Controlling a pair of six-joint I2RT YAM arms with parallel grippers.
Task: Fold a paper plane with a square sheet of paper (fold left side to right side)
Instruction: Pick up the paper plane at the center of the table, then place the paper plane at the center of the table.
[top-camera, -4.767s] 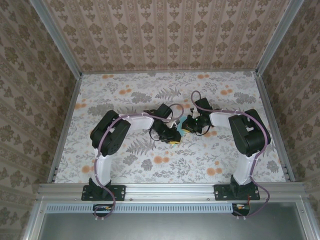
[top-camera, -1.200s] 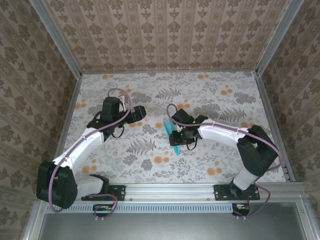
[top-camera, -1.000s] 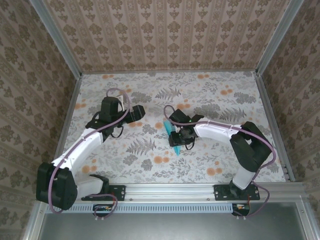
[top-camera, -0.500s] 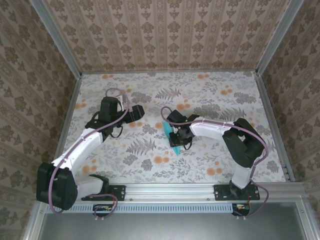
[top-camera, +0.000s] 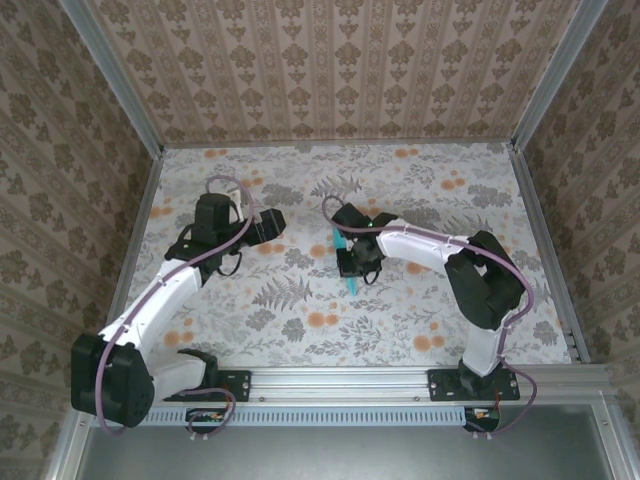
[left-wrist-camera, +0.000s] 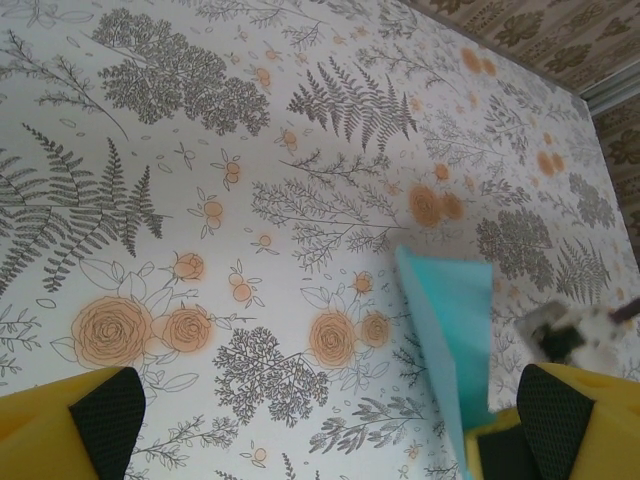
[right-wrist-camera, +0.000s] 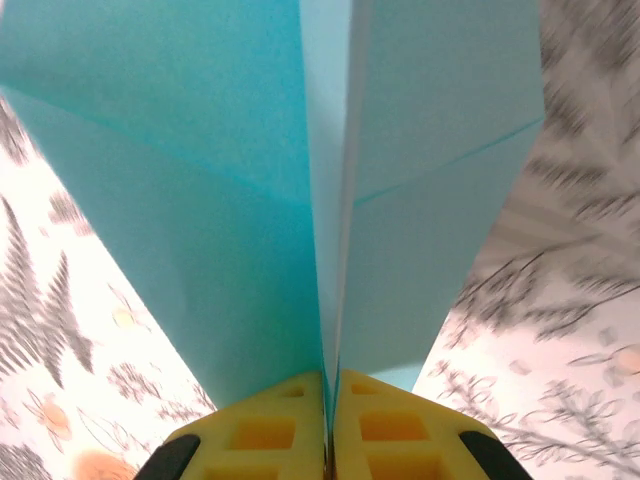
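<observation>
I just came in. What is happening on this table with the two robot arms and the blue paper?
The right gripper is shut on the middle fold of a light blue paper plane, and a folded wing spreads to each side of it. This happens near the middle of the flowered table. The left gripper is open and holds nothing; it is off to the left, apart from the paper.

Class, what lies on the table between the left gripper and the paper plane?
The stretch is bare: in the top view, floral tabletop runs from the open left gripper to the paper plane; the left wrist view agrees.
</observation>
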